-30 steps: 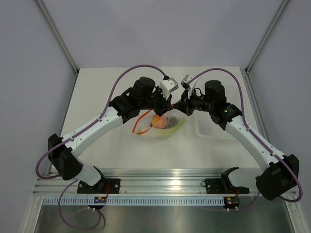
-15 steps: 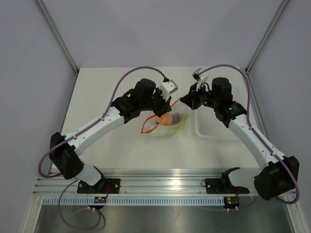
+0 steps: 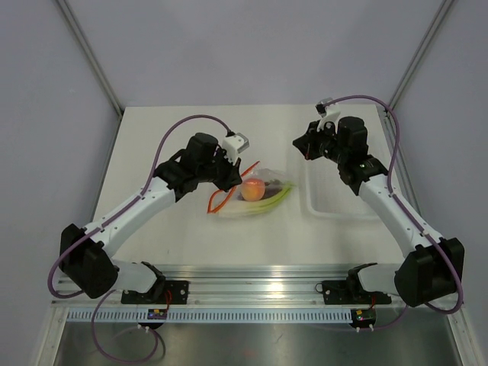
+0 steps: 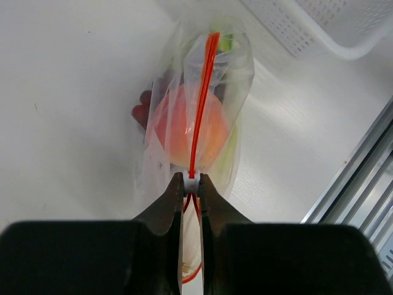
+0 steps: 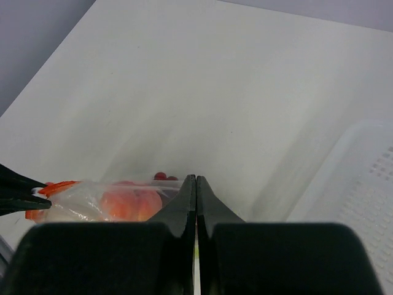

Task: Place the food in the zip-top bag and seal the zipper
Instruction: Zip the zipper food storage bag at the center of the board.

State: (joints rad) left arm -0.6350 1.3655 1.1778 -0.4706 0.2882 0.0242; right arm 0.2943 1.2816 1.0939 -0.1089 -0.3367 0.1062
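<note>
The zip-top bag lies mid-table, holding the orange-pink peach, the dark red grapes and the pale-green stalks. My left gripper is at the bag's left end. In the left wrist view the gripper is shut on the white slider of the zipper, with the peach and grapes behind it. My right gripper is shut, empty and lifted to the right of the bag. In its own view the bag is at the lower left.
A rigid clear tray stands right of the bag, under my right arm; it also shows in the left wrist view and the right wrist view. A metal rail runs along the table's near edge.
My right gripper came away from the bag's end and moved right and toward the table's far side. My left gripper slid left along the zipper, and the bag settled on the table.
</note>
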